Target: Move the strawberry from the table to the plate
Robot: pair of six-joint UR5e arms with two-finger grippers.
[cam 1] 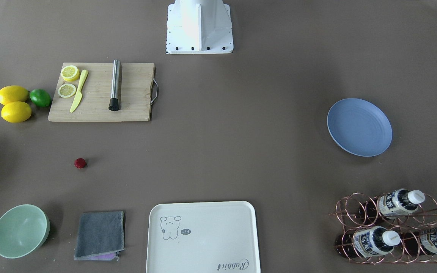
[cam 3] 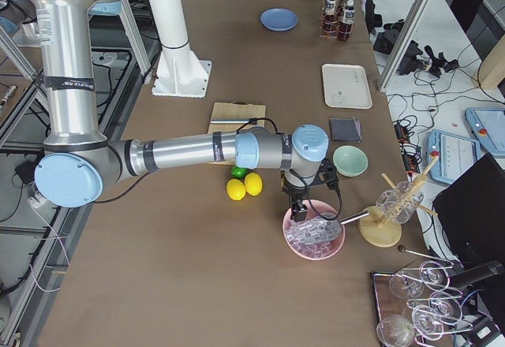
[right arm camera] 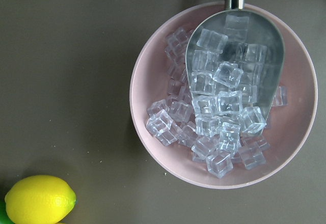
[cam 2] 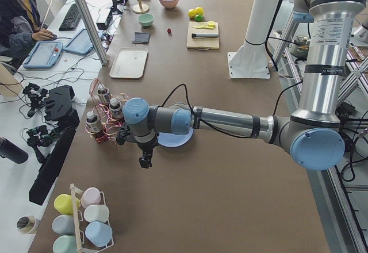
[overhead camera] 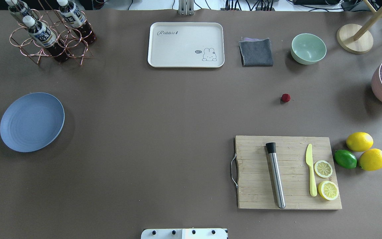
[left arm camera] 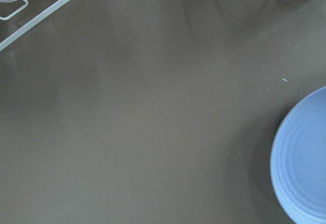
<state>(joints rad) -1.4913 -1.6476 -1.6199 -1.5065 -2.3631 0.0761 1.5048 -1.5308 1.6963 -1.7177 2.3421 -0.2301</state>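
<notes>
The small dark-red strawberry (cam 1: 80,163) (overhead camera: 286,97) lies alone on the grey-brown table (overhead camera: 164,132), between the green bowl and the cutting board. The blue plate (cam 1: 359,127) (overhead camera: 32,122) sits empty at the table's other end, and its rim (left arm camera: 303,158) shows in the left wrist view. In the exterior left view my left gripper (cam 2: 145,162) hangs over the table beside the plate. My right gripper (cam 3: 299,211) hovers over a pink bowl of ice, far from the strawberry. I cannot tell whether either gripper is open or shut.
A wooden cutting board (overhead camera: 288,172) carries a steel muddler, a yellow knife and lemon slices. Two lemons (overhead camera: 366,151) and a lime lie beside it. At the far edge stand a green bowl (overhead camera: 308,48), a grey cloth (overhead camera: 256,52), a cream tray (overhead camera: 186,44) and a bottle rack (overhead camera: 50,31). The pink ice bowl (right arm camera: 153,76) holds a metal scoop.
</notes>
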